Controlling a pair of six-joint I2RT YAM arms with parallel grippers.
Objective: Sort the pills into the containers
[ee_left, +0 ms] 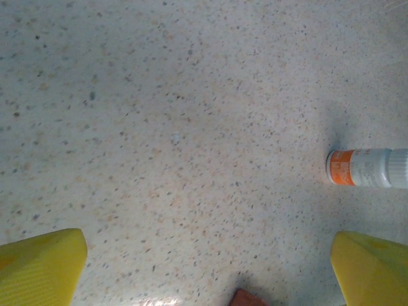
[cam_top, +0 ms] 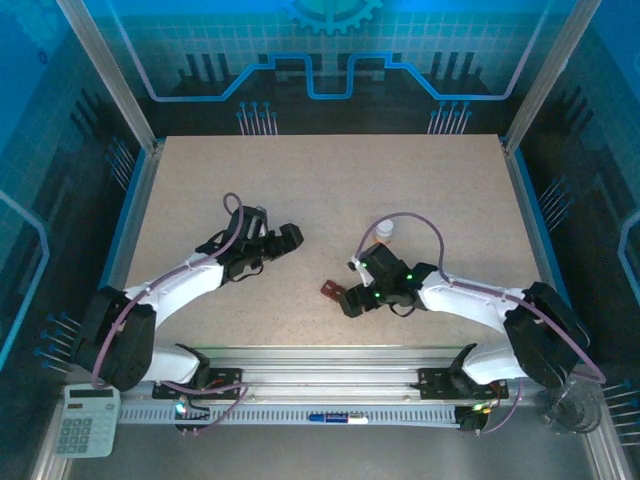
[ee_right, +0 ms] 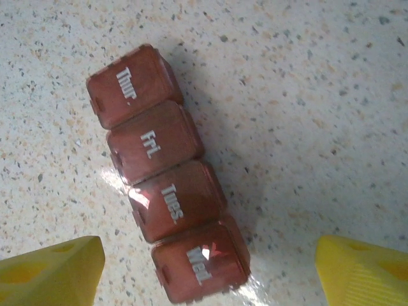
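as no pill shows anywhere on the counter (cam_top: pixel 330 180) and all four lids sit shut, sorting looks not yet begun; opening and filling are all left.

right tool (ee_right: pixel 207 264): jaws apart either side of the containers (ee_right: pixel 169 191), not touching, nothing held. left tool (ee_left: pixel 207 261): wide open over bare counter.

top view: containers lower centre, white bottle (cam_top: pixel 384 232) up-right of them. right wrist view adds lid lettering, unreadable from above: thur, fri, tues, wed. left wrist view: bottle apparently upright, right edge.
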